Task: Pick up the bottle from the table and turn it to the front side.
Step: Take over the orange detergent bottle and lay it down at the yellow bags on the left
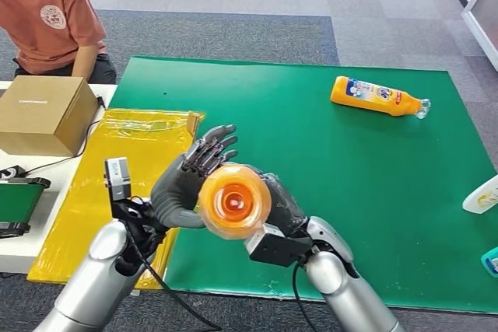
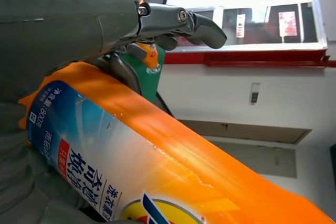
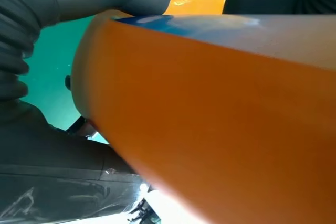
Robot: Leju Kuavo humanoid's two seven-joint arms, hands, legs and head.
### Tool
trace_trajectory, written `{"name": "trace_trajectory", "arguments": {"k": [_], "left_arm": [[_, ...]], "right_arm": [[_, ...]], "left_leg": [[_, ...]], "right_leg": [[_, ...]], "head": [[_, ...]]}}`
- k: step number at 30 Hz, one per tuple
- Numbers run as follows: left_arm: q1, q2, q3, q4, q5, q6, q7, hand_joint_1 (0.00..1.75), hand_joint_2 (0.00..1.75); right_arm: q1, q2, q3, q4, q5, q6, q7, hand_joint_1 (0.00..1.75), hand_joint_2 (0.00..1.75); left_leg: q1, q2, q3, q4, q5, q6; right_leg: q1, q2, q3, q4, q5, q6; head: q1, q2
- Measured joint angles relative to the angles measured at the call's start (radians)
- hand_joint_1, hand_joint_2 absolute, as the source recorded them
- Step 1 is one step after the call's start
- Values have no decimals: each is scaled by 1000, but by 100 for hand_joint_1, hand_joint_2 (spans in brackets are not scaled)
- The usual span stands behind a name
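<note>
Orange plastic bottle (image 1: 235, 201) with a blue-and-white printed label, raised above the green surface (image 1: 352, 192), capped top facing the head camera. The right hand grips it; the left hand (image 1: 191, 180) is open beside it.

Glossy orange plastic bottle (image 1: 234, 201), matt green mat (image 1: 329, 169)

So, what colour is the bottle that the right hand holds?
Orange, with a blue and white label; the bottle shows best in the left wrist view.
</note>
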Motion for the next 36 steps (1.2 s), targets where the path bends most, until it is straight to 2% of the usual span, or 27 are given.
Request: {"name": "trace_trajectory", "arguments": {"k": [12, 18, 24, 32, 36], "left_arm": [[-60, 56, -39, 56, -48, -7, 24, 0, 175], [-92, 69, -72, 83, -98, -7, 52, 0, 175], [-141, 82, -118, 107, -129, -20, 66, 0, 175], [-187, 98, -144, 142, -130, -31, 68, 2, 175], [-189, 99, -146, 148, -130, -29, 68, 175, 175]], "right_arm": [[-50, 0, 12, 110, 30, -9, 21, 175, 175], [-108, 7, 37, 259, 102, -32, 59, 175, 175], [-140, 24, 51, 390, 111, -23, 38, 175, 175], [-176, 49, 52, 473, 99, -6, 10, 175, 175], [-177, 52, 50, 482, 92, -7, 8, 175, 175]], "left_leg": [[0, 0, 0, 0, 0, 0], [0, 0, -1, 0, 1, 0], [0, 0, -1, 0, 1, 0], [0, 0, -1, 0, 2, -1], [0, 0, -2, 0, 1, -1]], "right_leg": [[0, 0, 0, 0, 0, 0], [0, 0, -1, 0, 1, 0], [0, 0, -2, 0, 2, 0], [0, 0, -2, 0, 1, -1], [0, 0, -2, 0, 1, -1]], "head": [[0, 0], [0, 0], [0, 0], [0, 0], [0, 0]]}}
